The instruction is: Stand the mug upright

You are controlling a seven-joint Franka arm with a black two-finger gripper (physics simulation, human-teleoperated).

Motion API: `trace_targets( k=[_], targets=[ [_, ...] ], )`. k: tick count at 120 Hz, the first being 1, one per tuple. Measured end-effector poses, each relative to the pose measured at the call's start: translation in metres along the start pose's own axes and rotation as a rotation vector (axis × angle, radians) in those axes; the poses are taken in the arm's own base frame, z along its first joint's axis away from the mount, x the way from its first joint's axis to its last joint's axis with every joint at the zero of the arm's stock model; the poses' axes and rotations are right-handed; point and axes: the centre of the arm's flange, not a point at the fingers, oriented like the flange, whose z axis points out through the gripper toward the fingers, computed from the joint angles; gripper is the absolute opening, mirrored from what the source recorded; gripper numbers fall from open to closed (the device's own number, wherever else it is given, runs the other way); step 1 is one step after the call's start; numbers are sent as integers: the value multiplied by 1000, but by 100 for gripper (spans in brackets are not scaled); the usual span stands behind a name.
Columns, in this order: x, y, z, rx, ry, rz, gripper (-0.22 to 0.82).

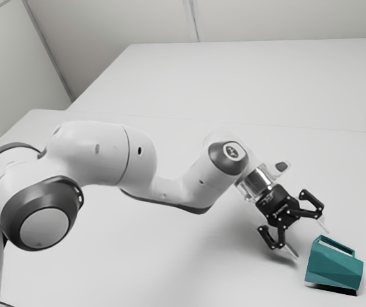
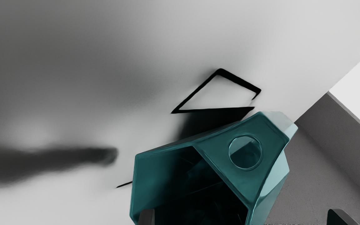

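Teal mug (image 1: 334, 265) tipped over, mouth toward the spread gripper (image 1: 311, 244). Approach apparently being made; rim should next be straddled and gripped.

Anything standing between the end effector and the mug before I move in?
Nothing visible is in the way: the exterior view shows a bare gap between the open end effector and the mug. The wrist view shows one finger overlapping the mug's mouth, so its rim might catch that finger.
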Motion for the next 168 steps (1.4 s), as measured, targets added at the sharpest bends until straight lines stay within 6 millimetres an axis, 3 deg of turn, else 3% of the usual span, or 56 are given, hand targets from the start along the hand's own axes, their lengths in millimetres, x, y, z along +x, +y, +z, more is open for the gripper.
trace_targets(
  k=[66,71,90,106,133,168],
  targets=[
    [3,13,44,-89,-57,-32,60],
    [3,14,44,-90,-56,-31,54],
    [4,16,39,-60,-35,-1,13],
    [2,25,33,-31,-15,43,-2],
    [-2,37,26,-6,6,92,-14],
    [-18,57,5,86,68,205,-17]
  ],
)
